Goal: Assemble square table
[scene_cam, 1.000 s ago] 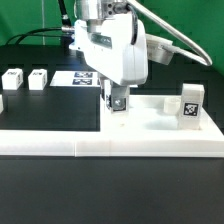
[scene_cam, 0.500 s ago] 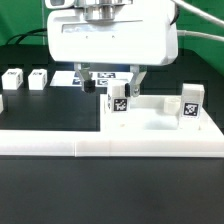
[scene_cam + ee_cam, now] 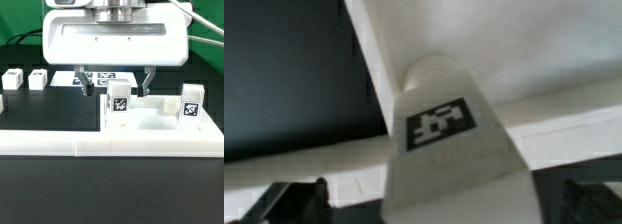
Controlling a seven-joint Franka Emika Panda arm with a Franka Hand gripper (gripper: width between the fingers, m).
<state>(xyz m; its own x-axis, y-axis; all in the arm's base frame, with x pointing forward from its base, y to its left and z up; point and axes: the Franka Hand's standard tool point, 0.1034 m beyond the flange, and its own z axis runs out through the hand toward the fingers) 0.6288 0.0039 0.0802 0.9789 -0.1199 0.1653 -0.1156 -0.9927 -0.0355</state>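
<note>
The white square panel (image 3: 150, 120) lies flat behind the front rail. Two white tagged legs stand upright on it, one near its corner on the exterior view's left (image 3: 119, 100) and one at the exterior view's right (image 3: 190, 102). My gripper (image 3: 117, 89) is open, with one finger on each side of the first leg and neither touching it. In the wrist view that leg (image 3: 441, 125) rises between my open gripper's (image 3: 438, 205) dark fingers (image 3: 295, 200), with the panel (image 3: 535, 50) behind it. Two more legs (image 3: 12, 78) (image 3: 38, 78) lie loose on the table at the exterior view's left.
The long low white L-shaped rail (image 3: 100, 144) runs along the front of the panel. The marker board (image 3: 105, 76) lies flat behind the gripper. A further white piece (image 3: 1, 101) shows at the exterior view's left edge. Black cables hang at the back.
The gripper has turned about its axis, opened and let go of the leg, which stays standing on the panel. The fingers now stand wider apart and slightly higher.
</note>
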